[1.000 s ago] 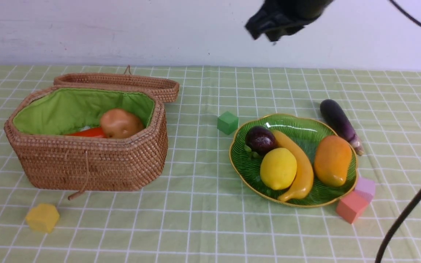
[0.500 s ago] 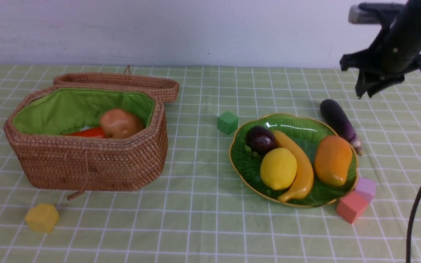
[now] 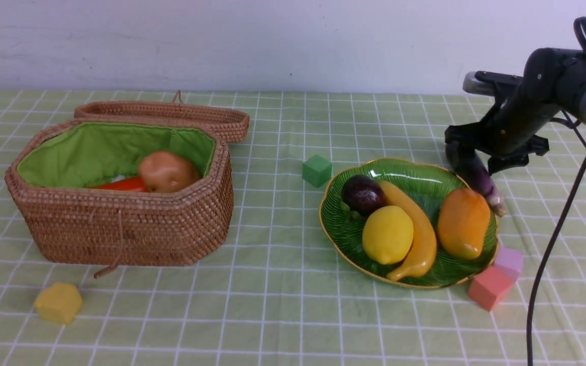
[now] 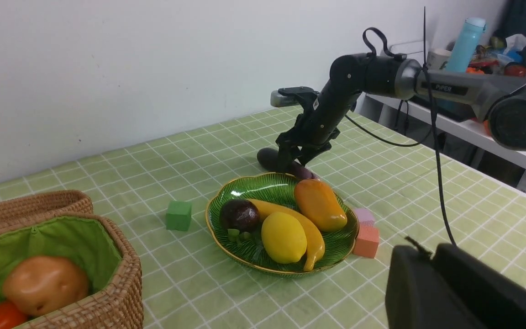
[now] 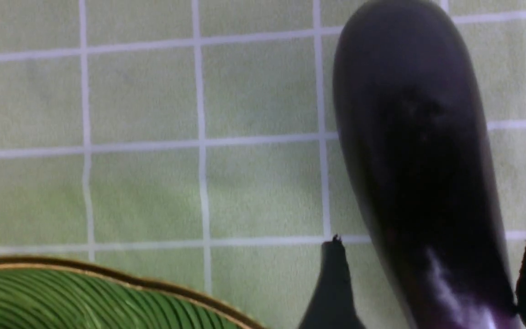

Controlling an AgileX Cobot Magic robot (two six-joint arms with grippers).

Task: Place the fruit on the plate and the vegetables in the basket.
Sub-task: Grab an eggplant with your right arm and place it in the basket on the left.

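Observation:
The green plate holds the fruit: lemon, mangosteen, banana and mango. A dark purple eggplant lies on the cloth just behind the plate's right rim. My right gripper is down over it and open, one finger on each side of the eggplant. In the wicker basket lie a potato and a smooth red thing. My left gripper is shut and empty, and is seen only in its own wrist view.
The basket's lid lies open behind it. Foam blocks sit on the cloth: green left of the plate, pink and purple at its front right, yellow before the basket. A black cable hangs at right.
My right arm swung from high over the middle to the right and came down over the eggplant, and its jaws opened. Nothing on the table moved.

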